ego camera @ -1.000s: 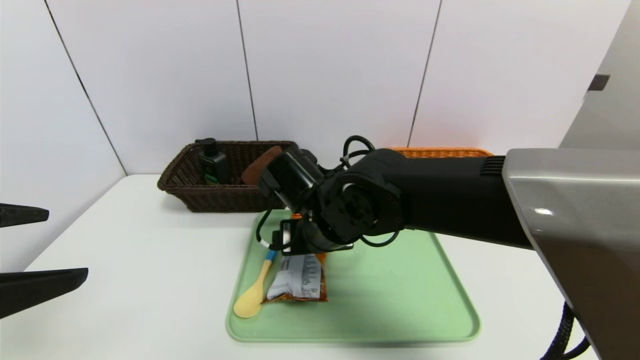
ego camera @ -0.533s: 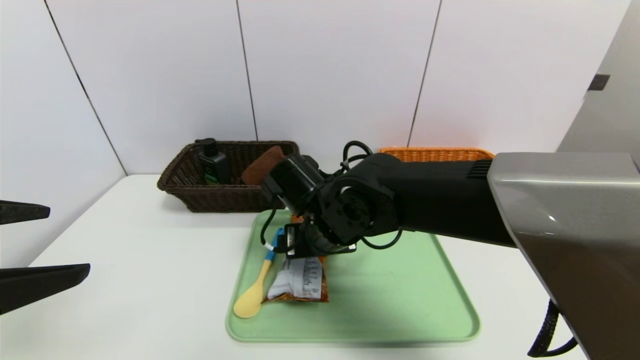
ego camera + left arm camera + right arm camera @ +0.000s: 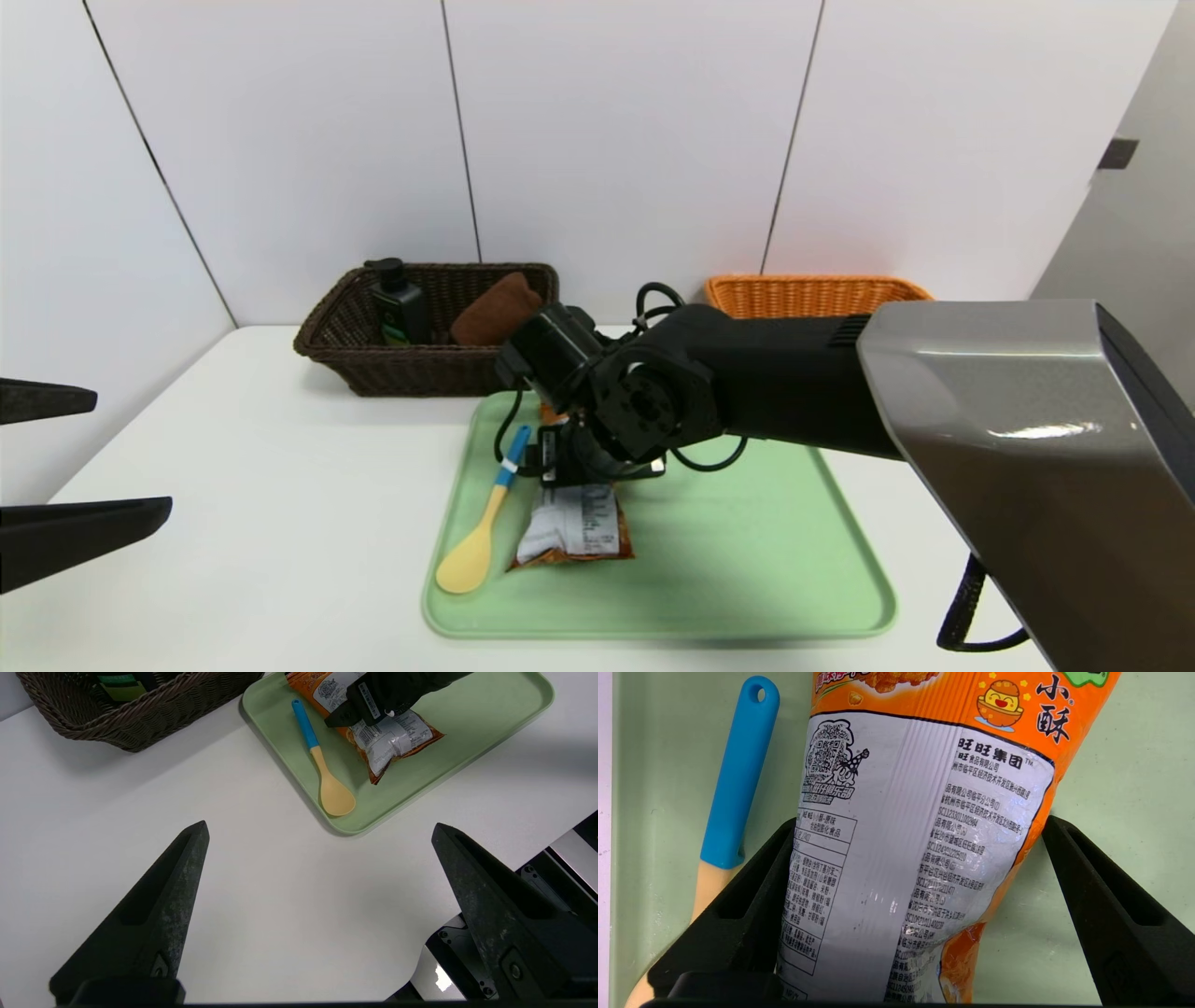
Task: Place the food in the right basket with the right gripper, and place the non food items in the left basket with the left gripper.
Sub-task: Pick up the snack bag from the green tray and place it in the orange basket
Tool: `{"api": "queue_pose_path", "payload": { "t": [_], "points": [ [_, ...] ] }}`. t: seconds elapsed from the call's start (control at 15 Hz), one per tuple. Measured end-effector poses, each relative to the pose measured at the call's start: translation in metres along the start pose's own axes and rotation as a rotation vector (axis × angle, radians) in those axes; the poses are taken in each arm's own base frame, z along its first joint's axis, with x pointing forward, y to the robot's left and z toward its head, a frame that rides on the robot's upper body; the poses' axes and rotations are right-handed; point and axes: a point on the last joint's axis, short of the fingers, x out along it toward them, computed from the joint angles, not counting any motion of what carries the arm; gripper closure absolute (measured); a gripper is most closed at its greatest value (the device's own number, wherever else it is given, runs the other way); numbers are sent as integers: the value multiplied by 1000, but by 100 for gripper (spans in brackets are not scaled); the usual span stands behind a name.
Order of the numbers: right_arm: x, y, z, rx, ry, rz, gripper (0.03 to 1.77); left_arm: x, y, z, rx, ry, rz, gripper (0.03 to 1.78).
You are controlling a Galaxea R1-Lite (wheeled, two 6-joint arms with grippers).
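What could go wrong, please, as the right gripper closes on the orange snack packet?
1. The open right gripper straddles the orange snack packet with the white printed panel off-centre; closing could skew or crush it.
2. The yellow spoon with a blue handle lies close beside one finger on the pale green tray, so it may be nudged or pinched.

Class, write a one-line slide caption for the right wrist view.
Open right gripper straddles the orange snack packet on the green tray, beside the blue-handled spoon.

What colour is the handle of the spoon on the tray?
Blue; the spoon's handle shows best in the right wrist view.
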Motion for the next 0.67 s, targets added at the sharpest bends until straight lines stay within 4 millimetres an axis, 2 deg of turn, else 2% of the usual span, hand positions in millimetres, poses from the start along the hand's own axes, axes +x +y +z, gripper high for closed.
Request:
{"api": "queue_pose_path", "payload": {
  "t": [0.33, 0.47, 0.67],
  "points": [
    [4, 0, -2, -5, 12, 2, 10, 2, 0, 1, -1, -3, 0, 12],
    [5, 0, -2, -6, 14, 3, 44, 2, 1, 2, 0, -10, 1, 12],
    [3, 1, -2, -12, 13, 7, 81, 4, 1, 3, 2, -8, 1, 12]
  ]
}}
